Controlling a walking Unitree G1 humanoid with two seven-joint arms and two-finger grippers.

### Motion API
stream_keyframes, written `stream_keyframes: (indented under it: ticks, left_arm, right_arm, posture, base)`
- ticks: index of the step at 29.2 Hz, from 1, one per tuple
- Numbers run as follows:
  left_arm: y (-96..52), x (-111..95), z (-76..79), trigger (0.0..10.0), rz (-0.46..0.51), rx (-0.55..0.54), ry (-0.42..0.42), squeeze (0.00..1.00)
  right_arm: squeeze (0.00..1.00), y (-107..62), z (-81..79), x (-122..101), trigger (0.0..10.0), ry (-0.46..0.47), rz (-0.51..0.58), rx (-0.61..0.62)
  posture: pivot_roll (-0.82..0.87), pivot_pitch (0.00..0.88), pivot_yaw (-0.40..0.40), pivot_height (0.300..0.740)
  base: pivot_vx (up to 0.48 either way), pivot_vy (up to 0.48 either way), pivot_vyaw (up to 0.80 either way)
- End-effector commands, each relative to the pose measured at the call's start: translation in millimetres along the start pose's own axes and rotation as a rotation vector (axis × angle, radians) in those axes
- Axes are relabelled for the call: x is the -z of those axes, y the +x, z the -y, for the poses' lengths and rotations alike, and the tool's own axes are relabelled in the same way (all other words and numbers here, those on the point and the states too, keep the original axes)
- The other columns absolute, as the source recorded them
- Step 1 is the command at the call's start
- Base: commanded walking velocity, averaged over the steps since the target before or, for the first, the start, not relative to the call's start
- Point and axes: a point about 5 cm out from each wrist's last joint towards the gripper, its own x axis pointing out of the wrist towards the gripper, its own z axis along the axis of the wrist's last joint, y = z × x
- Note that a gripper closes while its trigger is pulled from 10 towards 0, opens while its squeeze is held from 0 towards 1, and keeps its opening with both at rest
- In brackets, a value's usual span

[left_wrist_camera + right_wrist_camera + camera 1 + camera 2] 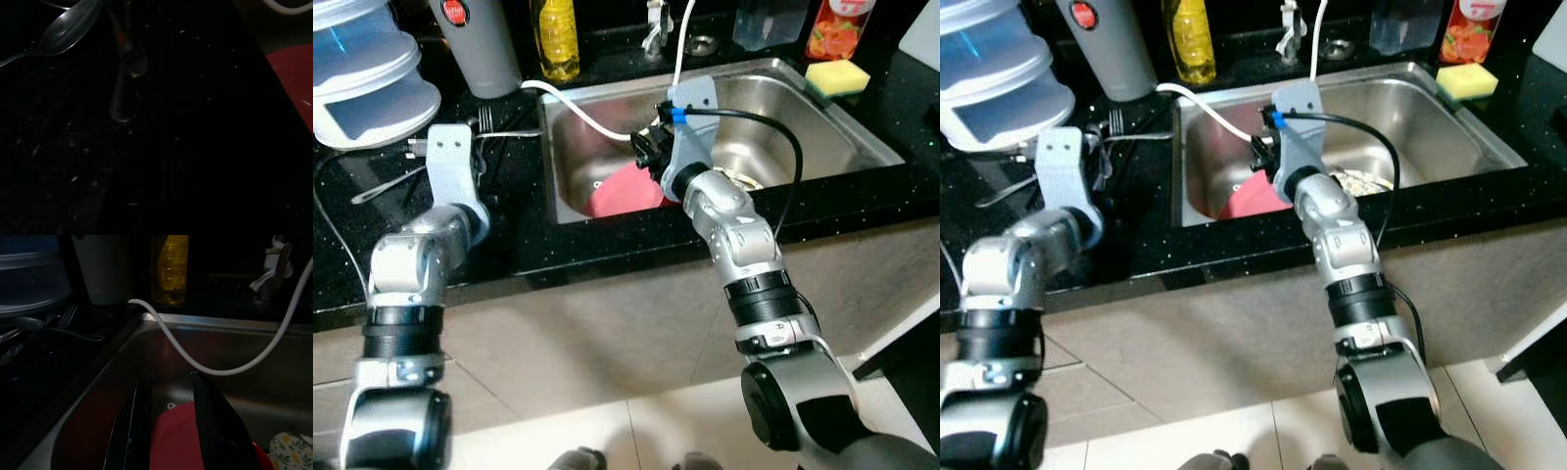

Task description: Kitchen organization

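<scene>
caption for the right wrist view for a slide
Right gripper, fingers apart, hangs over a red plate in the steel sink.

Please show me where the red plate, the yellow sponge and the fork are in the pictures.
Red plate (625,191): left eye view, on its bare red face inside the sink.
Yellow sponge (837,76): left eye view, middle of its top.
Fork (67,316): right wrist view, on its tines.

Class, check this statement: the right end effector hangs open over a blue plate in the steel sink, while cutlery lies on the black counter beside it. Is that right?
Not quite: the plate is red, not blue, as the right wrist view shows. The rest stands: the right end effector hangs open over it in the sink, and the cutlery lies on the black counter beside the sink.
</scene>
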Motion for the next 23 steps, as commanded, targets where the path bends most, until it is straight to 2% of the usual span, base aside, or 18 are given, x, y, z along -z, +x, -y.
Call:
stream_keyframes:
  ticks: [1, 7, 13, 17, 18, 19, 20, 21, 23]
  left_arm:
    - [6.2, 50, 4.9, 0.0, -0.230, 0.009, -0.051, 0.00]
    - [6.8, 50, -2.5, 0.0, -0.233, -0.043, -0.070, 0.00]
    - [6.4, 40, -6.9, 0.0, -0.175, -0.087, -0.083, 0.00]
    - [3.2, 21, -4.9, 0.0, -0.043, -0.094, -0.004, 0.00]
    - [-2.9, -1, 0.8, 6.9, 0.093, -0.080, 0.058, 0.00]
    - [-2.9, -1, 0.8, 6.9, 0.093, -0.080, 0.058, 0.00]
    - [-8.3, -16, 5.8, 6.9, 0.186, -0.066, 0.099, 0.00]
    - [-14.2, -29, 9.6, 10.0, 0.272, -0.066, 0.142, 0.00]
    - [-24.1, -48, 17.6, 10.0, 0.379, -0.043, 0.181, 0.00]
  right_arm:
    - [0.00, 1.7, -4.4, -1, 10.0, 0.002, 0.006, -0.016]
    - [0.00, 1.8, -4.1, -1, 10.0, 0.000, 0.006, -0.017]
    - [0.00, 1.6, -3.5, -1, 10.0, 0.000, 0.007, -0.015]
    - [0.00, 1.2, -3.2, -1, 10.0, -0.001, 0.007, -0.015]
    - [0.00, 1.2, -3.0, -1, 10.0, -0.001, 0.007, -0.015]
    - [0.00, 1.2, -3.0, -1, 10.0, -0.001, 0.007, -0.015]
    - [0.00, 1.3, -2.9, -1, 10.0, -0.001, 0.007, -0.015]
    - [0.00, 1.4, -3.0, -1, 10.0, -0.001, 0.007, -0.015]
    - [0.00, 1.8, -3.2, -1, 10.0, -0.001, 0.008, -0.016]
  posture:
    - [0.15, 0.057, 0.080, 0.740]
    - [0.14, 0.057, 0.081, 0.740]
    - [0.14, 0.056, 0.081, 0.740]
    - [0.14, 0.058, 0.078, 0.740]
    - [0.15, 0.058, 0.077, 0.740]
    - [0.15, 0.058, 0.077, 0.740]
    - [0.15, 0.058, 0.077, 0.740]
    - [0.15, 0.058, 0.077, 0.740]
    - [0.15, 0.058, 0.077, 0.740]
  base:
    - [0.000, 0.000, 0.00]
    - [0.000, 0.000, 0.00]
    - [0.000, 0.000, 0.00]
    - [0.000, 0.000, 0.00]
    - [0.000, 0.000, 0.00]
    - [0.000, 0.000, 0.00]
    - [0.000, 0.000, 0.00]
    - [0.000, 0.000, 0.00]
    - [0.000, 0.000, 0.00]
